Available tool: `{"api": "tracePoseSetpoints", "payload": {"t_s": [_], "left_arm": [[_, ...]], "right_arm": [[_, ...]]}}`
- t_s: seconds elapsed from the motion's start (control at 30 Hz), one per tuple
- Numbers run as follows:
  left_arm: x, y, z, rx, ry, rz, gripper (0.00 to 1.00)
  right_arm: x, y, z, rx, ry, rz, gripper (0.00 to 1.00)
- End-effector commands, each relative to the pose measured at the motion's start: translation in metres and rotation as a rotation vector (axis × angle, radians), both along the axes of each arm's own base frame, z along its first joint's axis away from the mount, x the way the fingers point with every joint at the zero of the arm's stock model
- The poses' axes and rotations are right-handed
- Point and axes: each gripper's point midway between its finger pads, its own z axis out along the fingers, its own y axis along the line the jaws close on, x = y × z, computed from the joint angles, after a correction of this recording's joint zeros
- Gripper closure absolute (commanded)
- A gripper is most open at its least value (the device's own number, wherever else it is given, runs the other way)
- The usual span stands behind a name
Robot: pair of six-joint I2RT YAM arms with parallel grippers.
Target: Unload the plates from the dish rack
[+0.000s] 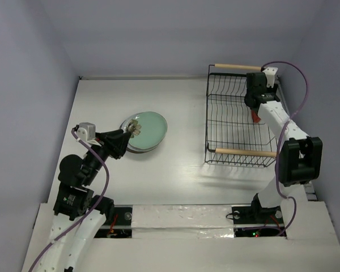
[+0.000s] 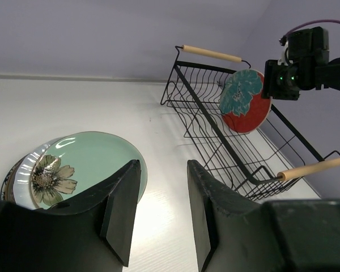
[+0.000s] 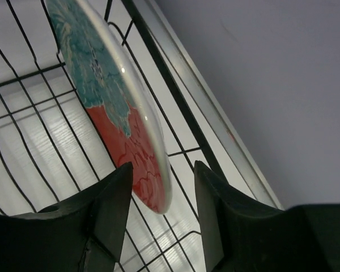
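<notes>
Although edge-on overhead, red-and-teal plate point(image 2: 246, 102) faces left wrist.

readable text: none on any of my three feeds, far as I can tell
red-and-teal plate point(image 2: 250, 110): flower print only, no lettering
stacked plates point(image 2: 93, 161): flower print too, no letters
dish rack point(image 2: 212, 54): no tag or brand I can read

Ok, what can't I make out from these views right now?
Top view: red-and-teal plate almost wholly hidden under the right gripper.
Left wrist: lower plates of the stack covered by mint plate and left gripper jaws.
Right wrist: plate's top cut off by frame edge.
</notes>
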Motion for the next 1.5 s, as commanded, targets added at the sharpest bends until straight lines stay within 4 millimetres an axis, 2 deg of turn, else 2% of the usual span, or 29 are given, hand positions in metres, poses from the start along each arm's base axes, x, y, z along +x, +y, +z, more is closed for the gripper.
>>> {"api": "tracePoseSetpoints", "payload": {"t_s": [0.0,0.23,0.4,0.57,0.7,0.9,0.93,0.97,1.13,1.17,1.27,1.3,1.4,1.43,1.47], "left_arm": [[-0.008,0.003,0.029,-0.014,-0.087,0.001,0.64],[-0.009,0.005,0.029,-0.016,-0.090,0.012,0.64],[-0.011,0.004,0.031,-0.020,-0.095,0.007,0.64],[-0.010,0.004,0.030,-0.019,-0.092,0.006,0.64],[-0.010,0.004,0.030,-0.019,-0.092,0.007,0.64],[-0.006,0.002,0.027,-0.015,-0.079,0.007,0.64],[-0.006,0.002,0.027,-0.015,-0.081,0.007,0.64],[-0.006,0.002,0.027,-0.013,-0.080,0.008,0.64],[-0.004,0.002,0.025,-0.011,-0.073,0.009,0.64],[-0.003,0.002,0.025,-0.011,-0.071,0.012,0.64],[-0.002,0.002,0.024,-0.010,-0.065,0.010,0.64],[-0.002,0.002,0.023,-0.008,-0.064,0.010,0.64],[0.000,0.001,0.022,-0.006,-0.058,0.010,0.64],[0.000,0.001,0.021,-0.007,-0.054,0.010,0.64],[0.001,0.001,0.021,-0.005,-0.055,0.009,0.64]], "right_arm": [[0.019,-0.006,0.018,-0.043,-0.047,-0.002,0.49],[0.022,-0.012,0.005,-0.096,0.005,-0.029,0.62],[0.014,-0.019,0.006,-0.133,0.029,-0.063,1.00],[0.006,-0.020,0.030,-0.132,-0.014,-0.065,1.00],[-0.004,-0.020,0.065,-0.157,-0.065,-0.062,1.00],[-0.012,-0.006,0.096,-0.139,-0.116,-0.015,1.00],[-0.015,-0.008,0.102,-0.147,-0.119,-0.024,1.00],[-0.019,0.000,0.110,-0.149,-0.136,-0.010,1.00],[-0.036,0.010,0.134,-0.115,-0.193,0.018,1.00],[-0.045,0.010,0.147,-0.088,-0.246,0.019,1.00],[-0.055,0.023,0.165,-0.019,-0.334,0.072,1.00],[-0.066,0.024,0.180,0.013,-0.389,0.094,1.00],[-0.074,0.044,0.202,0.126,-0.502,0.211,1.00],[-0.083,0.059,0.216,0.192,-0.564,0.299,1.00],[-0.088,0.066,0.225,0.225,-0.602,0.343,1.00]]}}
